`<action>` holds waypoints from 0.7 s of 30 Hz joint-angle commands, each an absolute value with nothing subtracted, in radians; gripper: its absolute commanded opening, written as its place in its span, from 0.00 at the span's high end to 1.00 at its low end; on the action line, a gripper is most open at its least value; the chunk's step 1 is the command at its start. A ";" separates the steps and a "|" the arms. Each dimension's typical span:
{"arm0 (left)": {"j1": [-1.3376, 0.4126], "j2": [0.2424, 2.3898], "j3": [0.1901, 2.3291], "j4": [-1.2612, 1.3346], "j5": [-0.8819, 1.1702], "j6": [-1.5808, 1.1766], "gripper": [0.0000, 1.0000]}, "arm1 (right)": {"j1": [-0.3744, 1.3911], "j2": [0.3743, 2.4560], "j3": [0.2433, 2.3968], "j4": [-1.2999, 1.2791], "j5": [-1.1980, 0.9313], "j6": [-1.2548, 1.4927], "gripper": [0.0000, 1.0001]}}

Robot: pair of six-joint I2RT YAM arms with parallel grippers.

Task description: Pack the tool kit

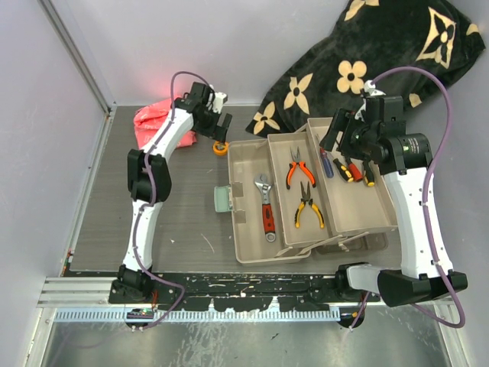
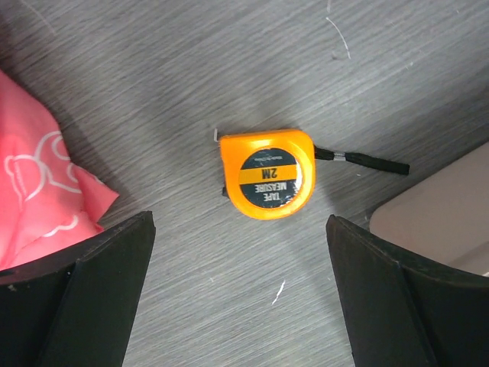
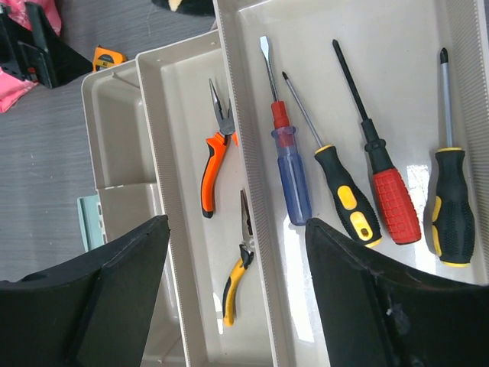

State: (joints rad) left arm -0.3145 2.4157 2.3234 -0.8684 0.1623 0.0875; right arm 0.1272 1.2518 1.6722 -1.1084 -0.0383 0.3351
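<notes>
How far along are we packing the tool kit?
Done: red-handled wrench, orange pliers, yellow pliers and four screwdrivers lie in the beige plastic toolbox trays. In hand: open left gripper hovers over the orange tape measure on the grey table. Left: pack it, close the box.

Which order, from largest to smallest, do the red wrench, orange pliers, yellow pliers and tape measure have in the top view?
1. red wrench
2. orange pliers and yellow pliers: they look about alike, so I do not rank them
3. tape measure, clearly the smallest
</notes>
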 commanded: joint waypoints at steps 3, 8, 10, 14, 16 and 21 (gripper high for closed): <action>-0.351 2.419 2.289 -0.830 0.130 0.169 0.03 | 0.130 1.252 1.716 -1.089 -0.084 0.332 0.22; -0.360 2.469 2.314 -0.805 0.116 0.171 0.03 | 0.130 1.252 1.728 -1.105 -0.080 0.325 0.22; -0.362 2.487 2.327 -0.807 0.112 0.175 0.03 | 0.130 1.247 1.729 -1.113 -0.075 0.322 0.22; -0.367 2.518 2.346 -0.808 0.109 0.182 0.02 | 0.130 1.238 1.724 -1.124 -0.068 0.321 0.22; -0.372 2.535 2.355 -0.811 0.102 0.184 0.02 | 0.130 1.239 1.728 -1.127 -0.069 0.321 0.22; -0.380 2.565 2.360 -0.801 0.089 0.161 0.02 | 0.130 1.240 1.736 -1.134 -0.067 0.317 0.22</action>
State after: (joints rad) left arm -0.3706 2.5443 2.3299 -0.8230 0.1051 0.1726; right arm 0.1272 1.2572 1.6890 -1.1461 -0.0681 0.3302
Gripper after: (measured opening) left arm 0.977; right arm 0.779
